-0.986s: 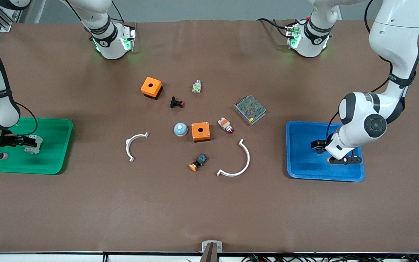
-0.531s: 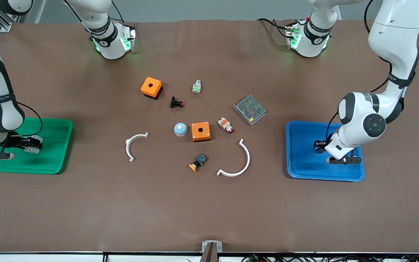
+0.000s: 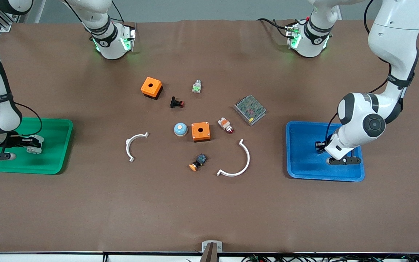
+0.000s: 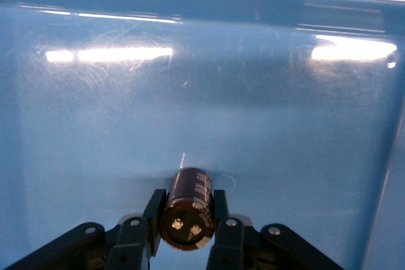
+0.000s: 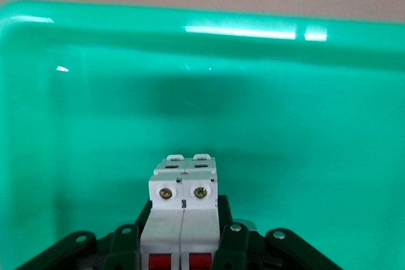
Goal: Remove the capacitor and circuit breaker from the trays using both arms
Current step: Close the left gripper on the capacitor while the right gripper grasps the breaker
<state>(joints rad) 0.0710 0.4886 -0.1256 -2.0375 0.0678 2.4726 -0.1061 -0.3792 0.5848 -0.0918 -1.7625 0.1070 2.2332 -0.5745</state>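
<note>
My left gripper (image 3: 319, 146) is low over the blue tray (image 3: 304, 165), shut on the capacitor (image 3: 318, 145). In the left wrist view the capacitor (image 4: 188, 202) is a dark cylinder with two metal terminals on its end, clamped between the gripper (image 4: 187, 205) fingers just above the tray floor (image 4: 126, 124). My right gripper (image 3: 30, 144) is low over the green tray (image 3: 55, 160), shut on the white-grey breaker (image 3: 35, 143). In the right wrist view the breaker (image 5: 183, 210) shows its red levers, held by the gripper (image 5: 183, 222) above the tray floor (image 5: 95, 105).
Between the trays lie two orange boxes (image 3: 151, 87) (image 3: 200, 131), a metal mesh power supply (image 3: 250, 109), two white arcs (image 3: 134, 145) (image 3: 236, 162), a blue dome (image 3: 180, 129), an orange-capped button (image 3: 198, 162), a black flared part (image 3: 176, 103) and a white-orange part (image 3: 225, 124).
Both grippers have shifted only slightly over their trays, and each has just closed on its part. Nothing in the middle of the table has moved.
</note>
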